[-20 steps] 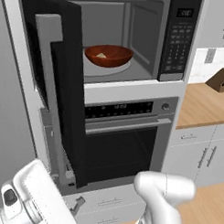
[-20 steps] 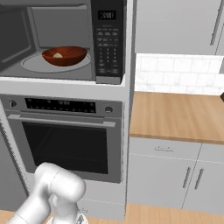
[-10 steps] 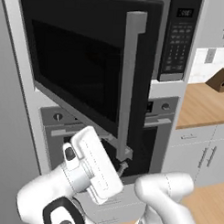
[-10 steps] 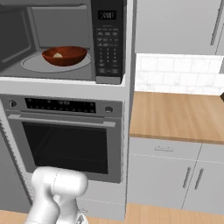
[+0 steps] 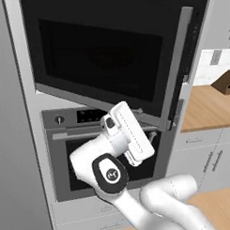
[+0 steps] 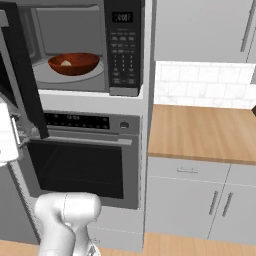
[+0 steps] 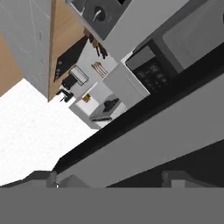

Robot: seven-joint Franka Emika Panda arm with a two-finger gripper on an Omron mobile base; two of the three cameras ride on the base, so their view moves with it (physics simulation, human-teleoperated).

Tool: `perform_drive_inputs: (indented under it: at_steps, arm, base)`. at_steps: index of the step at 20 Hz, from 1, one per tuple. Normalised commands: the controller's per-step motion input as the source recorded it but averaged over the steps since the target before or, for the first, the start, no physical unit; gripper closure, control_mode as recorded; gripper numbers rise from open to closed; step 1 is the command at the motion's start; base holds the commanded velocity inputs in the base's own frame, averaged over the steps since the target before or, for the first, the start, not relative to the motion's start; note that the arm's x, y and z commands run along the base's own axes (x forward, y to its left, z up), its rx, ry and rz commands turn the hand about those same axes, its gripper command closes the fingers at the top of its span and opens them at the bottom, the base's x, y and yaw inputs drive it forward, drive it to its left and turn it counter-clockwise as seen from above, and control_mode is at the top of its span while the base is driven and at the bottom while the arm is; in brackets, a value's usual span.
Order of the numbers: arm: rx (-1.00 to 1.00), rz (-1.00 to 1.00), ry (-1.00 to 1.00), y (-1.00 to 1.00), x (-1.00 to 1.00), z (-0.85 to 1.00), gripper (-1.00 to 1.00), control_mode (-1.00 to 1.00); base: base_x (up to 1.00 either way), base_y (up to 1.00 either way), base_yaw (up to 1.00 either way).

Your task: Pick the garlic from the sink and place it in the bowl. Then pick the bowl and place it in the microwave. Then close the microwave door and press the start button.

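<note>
The gripper (image 7: pixel 109 177) is spread wide, holding nothing, pressed up against the microwave door (image 5: pixel 104 60). Beyond that door, inside the microwave (image 6: pixel 122 47), the bowl (image 6: pixel 73 63) holds the garlic (image 6: pixel 66 63)

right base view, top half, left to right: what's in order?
microwave door → bowl with garlic → keypad → tiled backsplash
</note>
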Motion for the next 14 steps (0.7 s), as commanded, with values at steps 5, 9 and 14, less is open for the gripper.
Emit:
perform_drive_inputs:
  at_steps: [5, 9, 14]
  arm:
    - [0.01, 0.08, 0.05, -0.55, 1.0, 0.57, -1.0, -1.0]
    - [0.03, 0.11, 0.12, -0.51, 1.0, 0.84, -1.0, -1.0]
    - [0.01, 0.18, 0.16, -0.43, 1.0, 0.44, -1.0, -1.0]
  base:
    - [0.0, 0.0, 0.0]
    - [0.0, 0.0, 0.0]
    - [0.0, 0.0, 0.0]
